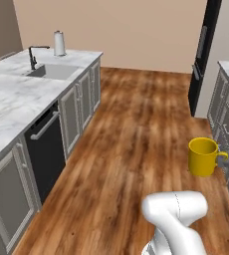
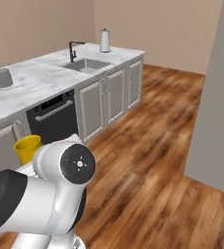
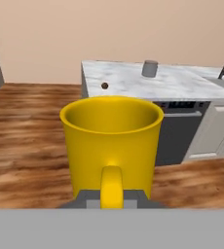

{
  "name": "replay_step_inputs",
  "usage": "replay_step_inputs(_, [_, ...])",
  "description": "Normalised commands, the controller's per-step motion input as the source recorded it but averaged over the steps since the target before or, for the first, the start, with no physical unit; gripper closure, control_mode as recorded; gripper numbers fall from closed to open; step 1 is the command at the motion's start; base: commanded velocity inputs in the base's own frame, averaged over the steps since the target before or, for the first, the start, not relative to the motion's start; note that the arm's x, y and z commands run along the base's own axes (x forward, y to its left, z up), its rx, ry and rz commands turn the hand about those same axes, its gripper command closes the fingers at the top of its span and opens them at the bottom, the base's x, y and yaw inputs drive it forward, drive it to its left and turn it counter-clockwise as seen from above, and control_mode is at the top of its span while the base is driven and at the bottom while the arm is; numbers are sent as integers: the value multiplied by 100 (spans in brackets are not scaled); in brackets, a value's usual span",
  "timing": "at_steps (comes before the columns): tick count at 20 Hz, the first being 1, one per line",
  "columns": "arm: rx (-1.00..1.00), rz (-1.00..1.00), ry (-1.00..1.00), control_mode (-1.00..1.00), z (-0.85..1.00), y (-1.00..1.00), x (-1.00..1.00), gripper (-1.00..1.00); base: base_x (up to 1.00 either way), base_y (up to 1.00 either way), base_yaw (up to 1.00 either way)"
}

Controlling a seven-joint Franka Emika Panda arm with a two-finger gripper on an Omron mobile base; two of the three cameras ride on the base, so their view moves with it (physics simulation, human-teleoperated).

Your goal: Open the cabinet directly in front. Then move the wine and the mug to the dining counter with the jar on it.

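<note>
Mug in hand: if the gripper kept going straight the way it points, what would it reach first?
Probably the dining counter, near the end where the jar stands. The gripper, shut on the mug, faces it across open floor; depth is unclear.

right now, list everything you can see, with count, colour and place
mug: 1, bright yellow, upright, held by its handle above the wood floor
jar: 1, grey, on the dining counter
dining counter: 1, white marble top, light grey base
sink: 1, steel, set in that counter
faucet: 1, black, beside the sink
paper towel roll: 1, white, at the counter's far end
dishwasher: 1, black, under the counter
tool: 1, dark, shut on the mug's handle
</note>
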Motion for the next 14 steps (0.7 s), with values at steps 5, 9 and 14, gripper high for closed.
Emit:
replay_step_inputs(5, [0,0,0,100,0,0,0,100,11,48,6])
replay_step_inputs(9, [0,0,0,100,0,0,0,100,29,59,2])
replay_step_inputs(14, [0,0,0,100,0,0,0,100,37,44,1])
